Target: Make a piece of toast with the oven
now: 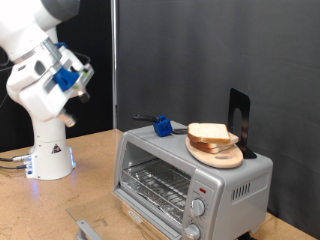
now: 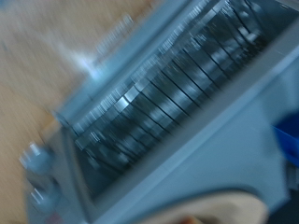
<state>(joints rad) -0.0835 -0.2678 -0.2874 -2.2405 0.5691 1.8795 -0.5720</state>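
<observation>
Exterior view: the gripper (image 1: 82,72) hangs high at the view's left, well apart from the oven (image 1: 190,170); jaw state cannot be told; the toast (image 1: 210,132) sits on a wooden plate (image 1: 216,152) atop the oven, door open; a level approach looks wise; wrist view: blurred rack (image 2: 173,93); no legible writing

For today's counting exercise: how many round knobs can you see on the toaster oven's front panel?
2: upper knob and lower knob, stacked on the oven panel at the exterior view's right of the door. None seem hidden.
</observation>
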